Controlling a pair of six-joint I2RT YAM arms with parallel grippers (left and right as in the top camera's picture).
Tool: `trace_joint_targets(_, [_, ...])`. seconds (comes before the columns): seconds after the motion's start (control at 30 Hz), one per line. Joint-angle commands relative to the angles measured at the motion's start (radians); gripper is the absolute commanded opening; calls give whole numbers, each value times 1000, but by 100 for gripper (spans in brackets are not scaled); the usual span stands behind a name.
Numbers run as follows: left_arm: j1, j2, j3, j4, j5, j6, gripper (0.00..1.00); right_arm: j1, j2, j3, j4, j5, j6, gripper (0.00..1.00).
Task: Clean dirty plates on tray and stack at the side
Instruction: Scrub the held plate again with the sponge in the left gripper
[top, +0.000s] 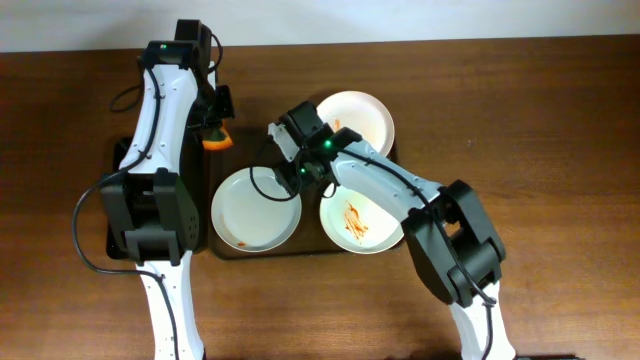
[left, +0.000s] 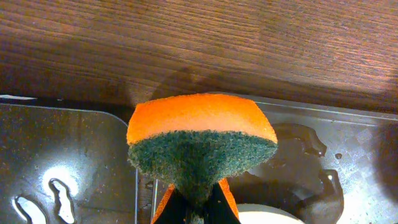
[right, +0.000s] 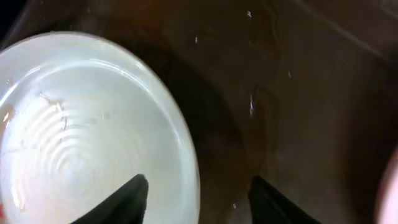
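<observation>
Three white plates lie on a dark tray (top: 306, 238). The front right plate (top: 358, 222) has orange smears, the front left plate (top: 255, 208) has small orange specks at its rim, and the back right plate (top: 358, 118) looks mostly clean. My left gripper (top: 217, 128) is shut on an orange sponge (left: 202, 118) with a green scouring face, held above the tray's back left corner. My right gripper (right: 199, 198) is open, and its fingers straddle the right rim of the front left plate (right: 81, 143).
A second dark wet surface (left: 62, 155) adjoins the tray on the left, partly under my left arm (top: 150, 210). Brown wooden table (top: 560, 150) lies all around. My right arm (top: 400, 190) crosses over the front right plate.
</observation>
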Motion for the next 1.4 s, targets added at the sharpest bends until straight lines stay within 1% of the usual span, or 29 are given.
trace_joint_targets(0.0, [6, -5, -8, 2, 14, 9, 0, -2, 50, 4, 27, -24, -42, 48])
trace_joint_targets(0.07, [6, -5, -8, 2, 14, 9, 0, -3, 65, 4, 38, -23, -31, 42])
trace_joint_targets(0.1, [6, -5, -8, 2, 14, 9, 0, -3, 77, 4, 43, -23, -32, 36])
trace_joint_targets(0.13, [6, -5, -8, 2, 14, 9, 0, -3, 80, 4, 45, -18, -30, 28])
trace_joint_targets(0.17, [6, -5, -8, 2, 14, 9, 0, -3, 87, 4, 50, 12, 9, 15])
trace_joint_targets(0.2, [6, -5, -8, 2, 14, 9, 0, -4, 87, 4, 49, 41, 49, 4])
trace_joint_targets(0.27, [6, -5, -8, 1, 15, 8, 0, -4, 87, 6, 48, 84, 150, 4])
trace_joint_targets(0.3, [5, -5, -8, -4, 33, 8, 0, -4, 87, 11, 45, 111, 222, 4])
trace_joint_targets(0.33, [1, -5, -9, -10, 45, 8, 0, -4, 82, 24, 21, 176, 325, 4])
trace_joint_targets(0.37, [-6, -5, -17, -11, 44, 8, 0, -3, 79, 40, -10, 225, 387, 4])
trace_joint_targets(0.47, [-31, -5, -45, -15, 45, 8, 0, -1, 64, 103, -158, 363, 574, 4])
trace_joint_targets(0.53, [-45, -5, -46, -66, 48, -15, 0, -1, 61, 152, -277, 448, 688, 4])
trace_joint_targets(0.63, [-55, -5, -48, -127, 48, -54, 0, -1, 61, 151, -312, 477, 738, 4])
trace_joint_targets(0.7, [-61, -5, -48, -185, 63, -74, 0, -1, 61, 150, -308, 470, 821, 4])
trace_joint_targets(0.73, [-61, -5, -48, -195, 64, -75, 0, -1, 64, 148, -297, 451, 839, 4])
trace_joint_targets(0.83, [-61, -5, -48, -190, 63, -74, 0, -1, 83, 143, -243, 344, 840, 4])
trace_joint_targets(0.87, [-60, -5, -48, -182, 63, -74, 0, -1, 83, 143, -243, 335, 830, 21])
trace_joint_targets(0.9, [-60, -5, -48, -177, 63, -74, 0, -1, 83, 143, -240, 330, 807, 33])
trace_joint_targets(0.97, [-58, -5, -48, -169, 62, -74, 0, -5, 83, 143, -221, 286, 700, 53])
trace_joint_targets(1.0, [-58, -5, -48, -164, 62, -74, 0, -5, 83, 144, -203, 259, 636, 61])
trace_joint_targets(1.03, [-58, -5, -48, -159, 62, -74, 0, -5, 83, 143, -181, 238, 558, 64])
trace_joint_targets(1.23, [-58, -5, -48, -158, 35, -62, 0, -5, 91, 142, -108, 227, 274, 65])
trace_joint_targets(1.3, [-58, -5, -48, -155, 32, -59, 0, -5, 108, 141, -97, 227, 252, 64])
trace_joint_targets(1.37, [-58, -5, -48, -152, 32, -59, 0, -10, 125, 141, -85, 224, 217, 59])
